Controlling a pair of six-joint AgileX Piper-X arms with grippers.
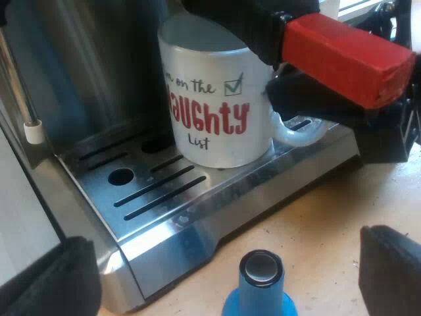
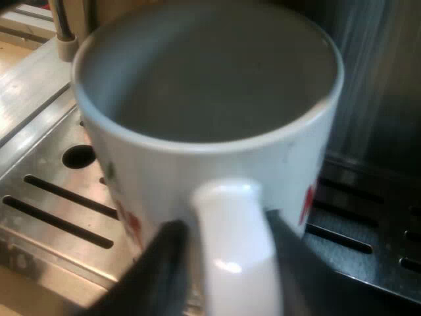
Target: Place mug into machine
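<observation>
- brushed-steel espresso machine [image 1: 85,59] [image 2: 381,79]: its front panel rises just behind the mug.
- slotted stainless drip tray [image 1: 158,191] [image 2: 46,210]: sits at the machine's base and bears the mug. Its front edge meets the pale table [image 1: 322,217].
- white ceramic mug [image 1: 210,99] [image 2: 210,85] with red "naughty list" lettering: stands upright and empty with its base on the drip tray. Its loop handle is turned outward, away from the machine.
- dark holder handle with a red end [image 1: 348,56]: juts out over the mug's rim.
- right gripper [image 1: 302,105] [image 2: 230,270]: is at the mug's loop handle. Its black fingers [image 2: 164,270] are clamped against both sides of the loop, grasping it.
- left gripper [image 1: 223,260]: its fingers [image 1: 46,283] are spread wide and hold nothing. It hangs near the tray's front edge, apart from the mug.
- blue tamper with a metal-capped top [image 1: 261,289]: stands upright on the table just beside the tray's front edge, between the left gripper's fingers and touching neither.
- thin steam wand with a white tip [image 1: 33,131] [image 2: 66,39]: hangs over the tray's far side, apart from the mug.
</observation>
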